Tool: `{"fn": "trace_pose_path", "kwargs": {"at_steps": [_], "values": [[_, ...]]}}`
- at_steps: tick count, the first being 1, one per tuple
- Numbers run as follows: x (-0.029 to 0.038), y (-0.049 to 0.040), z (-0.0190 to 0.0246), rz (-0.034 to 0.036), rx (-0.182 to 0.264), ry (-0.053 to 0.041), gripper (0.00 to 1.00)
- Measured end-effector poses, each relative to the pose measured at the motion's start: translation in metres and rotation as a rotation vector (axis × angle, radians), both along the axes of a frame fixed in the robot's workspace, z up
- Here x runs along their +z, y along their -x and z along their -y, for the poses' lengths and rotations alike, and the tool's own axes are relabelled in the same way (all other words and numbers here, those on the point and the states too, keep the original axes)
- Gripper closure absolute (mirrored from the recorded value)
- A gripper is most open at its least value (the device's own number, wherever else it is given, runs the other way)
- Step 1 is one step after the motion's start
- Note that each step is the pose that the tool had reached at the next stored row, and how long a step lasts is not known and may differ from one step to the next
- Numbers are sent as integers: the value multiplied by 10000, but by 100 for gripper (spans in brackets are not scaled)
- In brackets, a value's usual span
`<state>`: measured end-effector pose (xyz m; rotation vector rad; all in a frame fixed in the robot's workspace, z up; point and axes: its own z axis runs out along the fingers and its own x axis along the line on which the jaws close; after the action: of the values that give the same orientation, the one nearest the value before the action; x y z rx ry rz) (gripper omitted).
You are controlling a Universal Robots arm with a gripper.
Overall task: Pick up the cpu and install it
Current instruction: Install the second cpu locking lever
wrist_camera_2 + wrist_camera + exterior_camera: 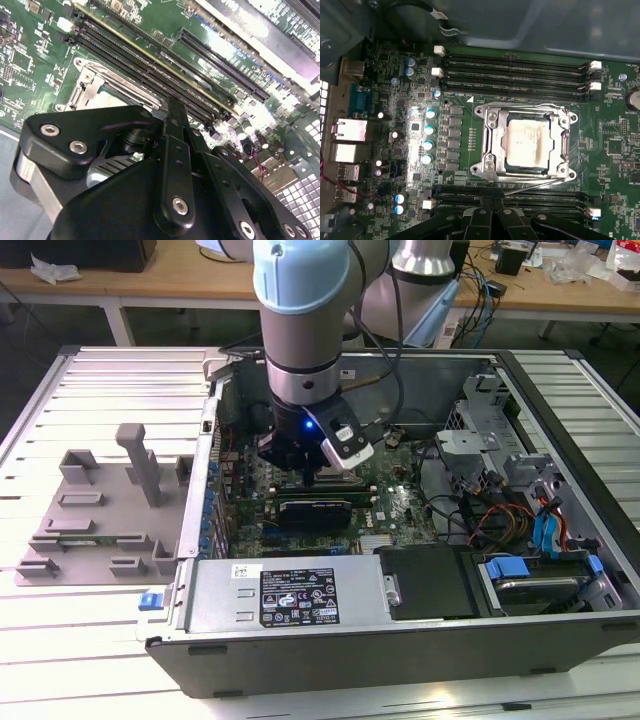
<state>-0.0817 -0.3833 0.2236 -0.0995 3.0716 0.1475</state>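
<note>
1. Black linkage bars of the robot's hand (pixel 172 165) are filling the near part of the second wrist view, with bolts showing along the bars; the hand is clenched, with nothing in it.
2. Beyond the linkage in that view, a green circuit board (pixel 30 65) is lying with long black memory slots (pixel 150 75) running across it.
3. Seen in the first wrist view, the cpu (pixel 527 141) is sitting flat inside a silver metal socket frame (pixel 492 142) near the middle of the board, its pale top plate facing up.
4. Black memory slots are lying on both long sides of the socket frame, and a column of small blue-topped capacitors (pixel 428 135) is standing beside it.
5. Seen in the exterior view, the grey and blue robot arm (pixel 300 330) is reaching down into an open computer case (pixel 560 420), with the hand (pixel 305 455) hanging just above the board.
6. Beside the case, at the exterior view's left, a grey holder tray (pixel 100 510) is lying on the slatted white counter (pixel 90 640).
</note>
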Motion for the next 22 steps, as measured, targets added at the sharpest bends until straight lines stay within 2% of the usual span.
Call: {"fn": "trace_pose_path", "kwargs": {"at_steps": [3, 4, 6, 9, 13, 17, 22], "values": [[-9, 8, 10, 43, 25, -224, 89], [-21, 15, 11, 52, 37, -352, 89], [-51, 22, 10, 52, 44, -474, 89], [-95, 33, 12, 51, 49, -610, 89], [-147, 56, 15, 53, 48, -736, 89], [-197, 88, 17, 92, 50, -1006, 89], [-247, 100, 16, 119, 49, -1161, 89]]}}
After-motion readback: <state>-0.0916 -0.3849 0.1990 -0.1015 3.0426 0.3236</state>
